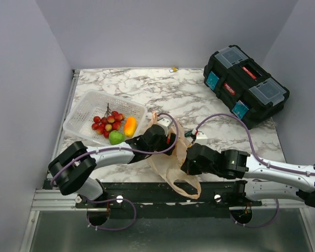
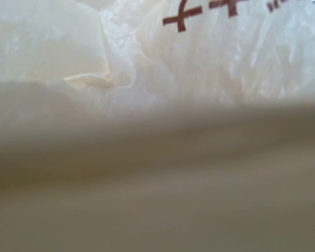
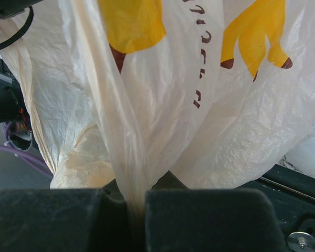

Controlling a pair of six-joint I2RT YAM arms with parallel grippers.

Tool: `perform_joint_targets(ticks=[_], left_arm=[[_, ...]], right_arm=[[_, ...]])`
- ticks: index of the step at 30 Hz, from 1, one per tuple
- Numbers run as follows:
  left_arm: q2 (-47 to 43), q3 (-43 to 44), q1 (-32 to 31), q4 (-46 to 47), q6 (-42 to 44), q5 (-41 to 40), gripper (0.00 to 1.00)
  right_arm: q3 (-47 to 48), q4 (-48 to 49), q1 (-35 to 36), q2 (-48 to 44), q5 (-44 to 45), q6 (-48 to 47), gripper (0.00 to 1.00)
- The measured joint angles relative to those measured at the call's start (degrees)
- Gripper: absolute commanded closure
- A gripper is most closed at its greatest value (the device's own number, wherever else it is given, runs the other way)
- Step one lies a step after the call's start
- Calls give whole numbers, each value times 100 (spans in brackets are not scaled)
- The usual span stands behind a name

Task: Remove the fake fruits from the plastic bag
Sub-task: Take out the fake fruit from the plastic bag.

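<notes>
The plastic bag [image 1: 173,160], peach-beige with yellow banana prints, lies crumpled at the table's near edge between my two arms. My left gripper [image 1: 168,138] reaches into the bag's upper part; its fingers are hidden by film. The left wrist view shows only bag film [image 2: 199,68] pressed close. My right gripper [image 1: 190,164] is shut on a gathered fold of the bag [image 3: 163,105], pinched between the dark pads [image 3: 210,220]. An orange-yellow oblong fruit [image 1: 129,126] and a green round fruit [image 1: 116,137] lie in the white mesh basket [image 1: 89,107]. The small red fruit are in the basket too.
The basket at the left also holds a bunch of red-and-yellow berries [image 1: 107,123]. A black toolbox [image 1: 245,84] stands at the back right. A small yellow item [image 1: 174,69] lies at the far edge. Grey walls close in on three sides.
</notes>
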Motion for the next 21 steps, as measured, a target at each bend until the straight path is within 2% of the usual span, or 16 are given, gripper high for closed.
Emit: perform_joint_targets(ticks=[3,9,21], left_arm=[[243,111,0,35,-2,0,28],[654,372,0,42,28,0,46],[216,376,0,-273,136,42,74]], right_arm=[[0,0,0,2,13,0,99],[0,-2,0,2,20,0,99],[0,-7,0,2,79,2,99]])
